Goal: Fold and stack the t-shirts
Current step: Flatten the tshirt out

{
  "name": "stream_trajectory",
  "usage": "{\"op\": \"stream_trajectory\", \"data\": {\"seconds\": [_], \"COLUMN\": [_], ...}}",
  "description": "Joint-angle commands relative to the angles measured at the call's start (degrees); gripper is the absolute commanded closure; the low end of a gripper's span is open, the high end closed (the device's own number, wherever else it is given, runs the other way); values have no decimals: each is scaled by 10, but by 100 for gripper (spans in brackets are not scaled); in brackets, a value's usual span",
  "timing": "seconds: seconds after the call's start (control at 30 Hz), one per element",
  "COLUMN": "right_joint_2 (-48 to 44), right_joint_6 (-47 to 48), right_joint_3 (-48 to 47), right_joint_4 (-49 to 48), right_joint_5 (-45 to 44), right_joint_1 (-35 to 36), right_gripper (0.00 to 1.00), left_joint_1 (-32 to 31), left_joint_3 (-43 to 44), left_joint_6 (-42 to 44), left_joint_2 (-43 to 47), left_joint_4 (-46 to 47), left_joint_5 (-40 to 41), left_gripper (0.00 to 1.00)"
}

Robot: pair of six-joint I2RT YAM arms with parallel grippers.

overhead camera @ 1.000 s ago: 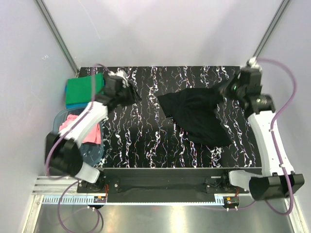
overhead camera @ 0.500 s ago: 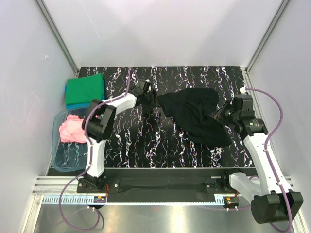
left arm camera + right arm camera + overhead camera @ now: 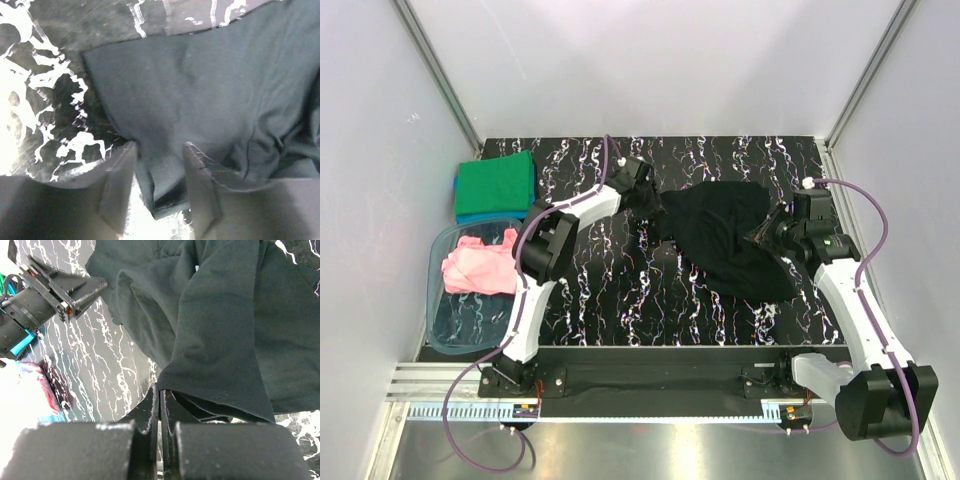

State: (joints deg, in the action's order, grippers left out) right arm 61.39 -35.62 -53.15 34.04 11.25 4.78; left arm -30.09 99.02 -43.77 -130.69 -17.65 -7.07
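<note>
The black t-shirt (image 3: 725, 240) lies crumpled on the right half of the marbled table (image 3: 590, 290). My left gripper (image 3: 650, 205) is at its left corner. In the left wrist view that gripper (image 3: 160, 149) stands open, with a folded corner of the black t-shirt (image 3: 200, 85) between its fingers. My right gripper (image 3: 767, 232) is at the shirt's right side. In the right wrist view it (image 3: 160, 390) is shut, pinching the edge of the black t-shirt (image 3: 220, 340), which drapes up from the table. A folded green t-shirt (image 3: 496, 183) lies on a blue one (image 3: 462, 215) at the back left.
A clear blue-tinted tub (image 3: 450, 330) stands at the left edge of the table with a crumpled pink t-shirt (image 3: 480, 265) inside. Grey walls close in the back and both sides. The arm bases sit on the rail at the near edge.
My left arm has swung from over the tub across to the black shirt's left corner. My right gripper has come from the back right corner inward and nearer, bringing the shirt's edge with it.
</note>
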Motion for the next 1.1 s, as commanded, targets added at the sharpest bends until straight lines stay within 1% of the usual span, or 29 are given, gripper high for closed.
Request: {"op": "stream_trajectory", "data": {"seconds": [0.0, 0.07, 0.1, 0.13, 0.2, 0.23, 0.27, 0.33, 0.37, 0.4, 0.43, 0.47, 0.53, 0.57, 0.6, 0.63, 0.67, 0.7, 0.73, 0.77, 0.8, 0.83, 0.87, 0.9, 0.93, 0.97, 1.0, 1.03, 1.07], "right_joint_2": [0, 6, 15, 20, 43, 56, 69, 120, 141, 179, 196, 213, 267, 282, 304, 309, 311, 303, 294, 282, 252, 235, 216, 174, 148, 125, 78, 56, 38], "right_joint_6": [16, 4, -13, -23, -40, -43, -39, -9, 4, 34, 48, 58, 72, 77, 88, 93, 98, 102, 103, 104, 97, 87, 75, 55, 46, 32, 1, -12, -22], "right_joint_3": [-28, -41, -49, -59, -114, -140, -205, -287, -384, -432, -477, -559, -647, -723, -751, -774, -793, -790, -779, -735, -705, -672, -594, -545, -491, -380, -323, -271, -178], "right_joint_4": [-30, -33, -34, -35, -34, -34, -32, -8, 21, 35, 44, 61, 93, 122, 133, 143, 160, 168, 174, 188, 197, 209, 231, 233, 229, 222, 218, 211, 201], "right_joint_5": [-13, -34, -42, -47, -69, -89, -104, -141, -177, -195, -231, -249, -264, -266, -267, -265, -267, -270, -278, -284, -291, -312, -315, -312, -295, -291, -290, -276, -269], "right_joint_1": [2, 2, 2, 1, 2, 2, 2, 1, 1, -2, -4, -7, -23, -27, -28, -27, -28, -28, -28, -28, -28, -28, -28, -28, -28, -28, -28, -28, -28], "right_gripper": [100, 100, 100, 100, 100, 100, 100, 100, 100, 100, 100, 100, 100, 100, 100, 100, 100, 100, 100, 100, 100, 100, 100, 100, 100, 100, 100, 100, 100], "left_joint_1": [-3, -2, -2, 3, 13, 26, 34, 65, 77, 89, 112, 121, 147, 155, 161, 170, 172, 173, 173, 173, 173, 173, 173, 173, 172, 172, 168, 166, 162], "left_joint_3": [0, -6, 0, 10, 51, 63, 76, 126, 149, 201, 225, 244, 275, 274, 269, 242, 222, 198, 138, 107, 67, 31, -56, -100, -144, -242, -284, -331, -403], "left_joint_6": [-5, -6, -13, -12, 3, 11, 19, 38, 44, 46, 49, 57, 63, 67, 69, 71, 78, 84, 90, 103, 108, 112, 114, 113, 109, 100, 94, 90, 90], "left_joint_2": [-20, -12, 0, 10, 39, 81, 110, 175, 191, 204, 227, 236, 257, 280, 292, 303, 334, 349, 368, 387, 429, 452, 474, 521, 542, 565, 583, 616, 627], "left_joint_4": [-42, -14, -15, -23, -64, -84, -91, -117, -130, -146, -171, -181, -195, -198, -201, -201, -200, -197, -192, -189, -188, -185, -179, -169, -145, -129, -116, -98, -92], "left_joint_5": [22, -11, -19, -26, -29, -26, -18, -11, -10, -9, -14, -15, -26, -32, -38, -51, -58, -62, -65, -65, -64, -51, -47, -48, -64, -77, -86, -98, -103], "left_gripper": [71, 92, 100, 100, 100, 100, 100, 100, 100, 100, 100, 100, 100, 100, 100, 100, 100, 100, 100, 100, 100, 100, 100, 100, 100, 100, 100, 100, 100]}}
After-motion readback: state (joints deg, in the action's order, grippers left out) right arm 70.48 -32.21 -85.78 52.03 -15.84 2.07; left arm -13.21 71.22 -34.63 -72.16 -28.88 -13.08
